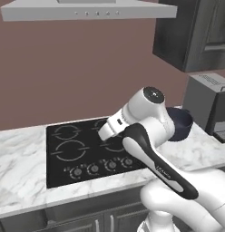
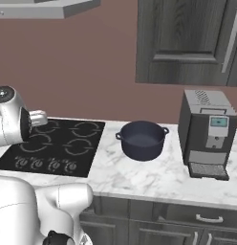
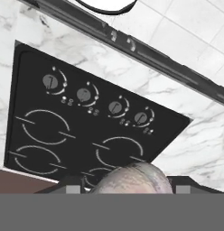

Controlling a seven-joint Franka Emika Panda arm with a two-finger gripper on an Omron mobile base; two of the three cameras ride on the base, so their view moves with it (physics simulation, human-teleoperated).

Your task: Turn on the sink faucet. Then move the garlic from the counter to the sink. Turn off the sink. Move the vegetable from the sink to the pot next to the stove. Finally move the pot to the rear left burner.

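My gripper [image 3: 129, 186] is shut on the garlic [image 3: 132, 177], a pinkish-white bulb that sits between the two dark fingertips at the bottom of the hand view. The hand [image 1: 110, 129] hovers above the black stove [image 1: 82, 149], over its right half, and looks down at a slant on the burners and knobs [image 3: 82, 94]. The rear left burner [image 1: 66, 132] is bare. The dark pot [image 2: 142, 139] stands empty on the marble counter [image 2: 139, 177] just right of the stove [image 2: 58, 146]. The sink and faucet are out of view.
A grey coffee machine [image 2: 209, 134] stands on the counter right of the pot. A range hood [image 1: 87, 11] hangs over the stove and dark wall cabinets [image 2: 187, 43] hang above the pot. Bare marble [image 1: 19, 163] lies left of the stove.
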